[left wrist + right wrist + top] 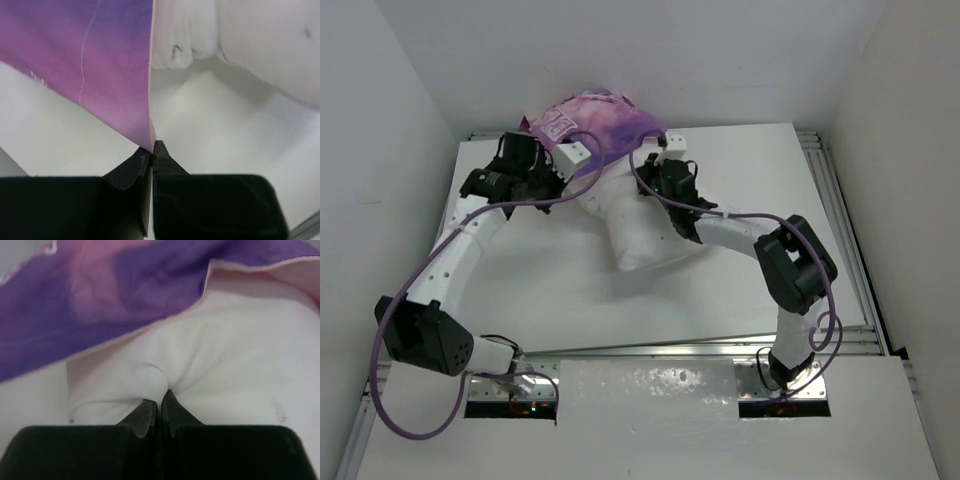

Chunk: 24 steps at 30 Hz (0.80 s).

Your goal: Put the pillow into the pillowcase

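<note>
The white pillow (642, 225) lies at the table's middle back, its far end under the purple-pink pillowcase (600, 118). My left gripper (578, 156) is shut on the pillowcase's edge; in the left wrist view the purple cloth (100, 65) runs down into the closed fingertips (152, 150), with the pillow (270, 45) at upper right. My right gripper (663, 148) is shut on a pinch of the pillow's fabric (210, 360); the closed tips (162, 397) press into it, and the pillowcase (100, 300) drapes over the pillow just beyond.
White walls enclose the table on three sides. The metal rail (820, 180) frames the white tabletop (540, 280). A purple cable (530, 205) loops over the left arm, and another hangs by the right arm's base (825, 335).
</note>
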Motion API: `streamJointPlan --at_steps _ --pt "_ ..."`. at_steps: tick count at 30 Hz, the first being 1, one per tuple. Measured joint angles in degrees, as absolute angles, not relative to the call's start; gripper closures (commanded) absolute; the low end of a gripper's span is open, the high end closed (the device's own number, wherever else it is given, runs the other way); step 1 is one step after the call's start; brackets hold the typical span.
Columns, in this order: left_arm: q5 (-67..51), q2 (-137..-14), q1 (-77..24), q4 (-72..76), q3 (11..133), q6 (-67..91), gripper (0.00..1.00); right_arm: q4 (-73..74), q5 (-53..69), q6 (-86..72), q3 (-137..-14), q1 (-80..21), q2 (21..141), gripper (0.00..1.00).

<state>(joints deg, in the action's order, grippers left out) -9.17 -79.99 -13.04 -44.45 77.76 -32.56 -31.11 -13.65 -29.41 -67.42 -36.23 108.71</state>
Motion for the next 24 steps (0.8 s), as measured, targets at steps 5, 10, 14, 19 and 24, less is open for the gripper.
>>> streamJointPlan --at_steps 5,10,14,19,24 --pt "-17.6 -76.5 -14.2 -51.0 80.1 -40.4 1.00 -37.0 -15.5 -32.2 -67.4 -34.5 107.8 1.00" --pt "-26.1 -78.2 -15.0 -54.9 83.4 -43.3 1.00 -38.5 -17.1 -34.1 -67.6 -35.4 108.0 1.00" --pt "-31.0 -80.3 -15.0 -55.0 88.2 -42.8 1.00 -39.1 -19.2 -35.1 -67.6 -36.6 109.4 1.00" --pt "-22.3 -79.0 -15.2 -49.8 83.9 -39.8 0.45 -42.1 -19.7 -34.5 -64.5 -37.7 109.9 0.90" --pt "-3.4 -76.9 -15.5 -41.8 66.7 -35.9 0.11 -46.3 -11.9 -32.6 -58.0 -38.1 108.4 0.62"
